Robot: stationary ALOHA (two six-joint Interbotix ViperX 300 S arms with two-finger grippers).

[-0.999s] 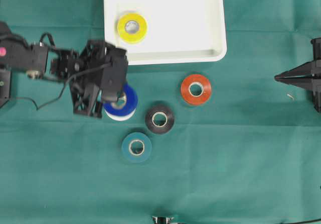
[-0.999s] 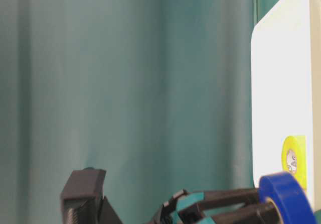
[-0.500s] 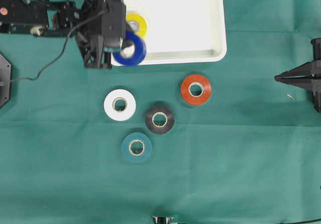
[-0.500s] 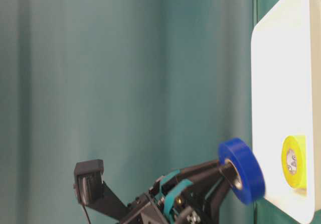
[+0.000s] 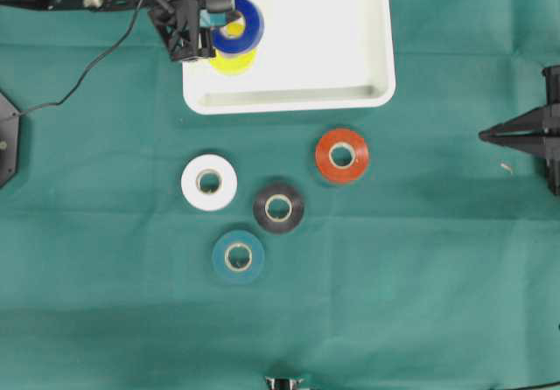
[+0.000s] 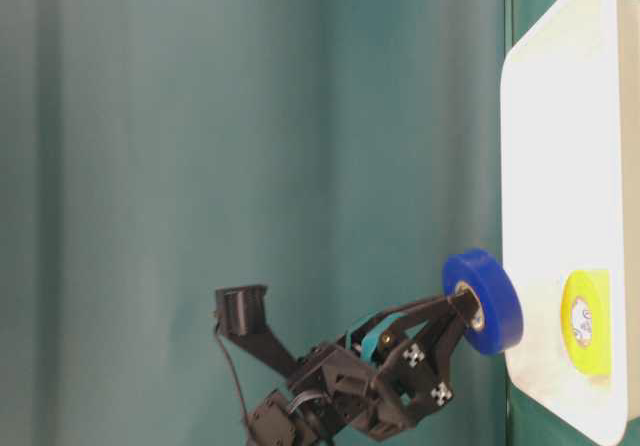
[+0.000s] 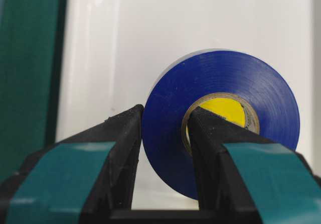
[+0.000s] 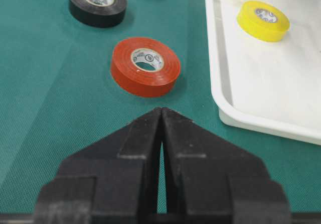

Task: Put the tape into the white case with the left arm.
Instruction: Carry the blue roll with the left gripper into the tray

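My left gripper (image 5: 224,24) is shut on a blue tape roll (image 5: 240,23), one finger outside the roll and one inside its core. It holds the roll in the air over the left part of the white case (image 5: 306,58), directly above a yellow roll (image 5: 229,64) lying in the case. In the left wrist view the blue tape (image 7: 220,83) stands between the teal-banded fingers (image 7: 125,143), with yellow showing through its core. From the table-level view the roll (image 6: 485,301) hangs just clear of the case (image 6: 560,166). My right gripper (image 5: 483,134) is shut and holds nothing.
On the green cloth below the case lie a red roll (image 5: 342,155), a white roll (image 5: 209,182), a black roll (image 5: 278,206) and a teal roll (image 5: 238,256). The right gripper (image 8: 161,111) points at the red roll (image 8: 145,66).
The left gripper has carried the blue roll from above the white roll on the cloth across to over the case's left side. The right arm has not moved.
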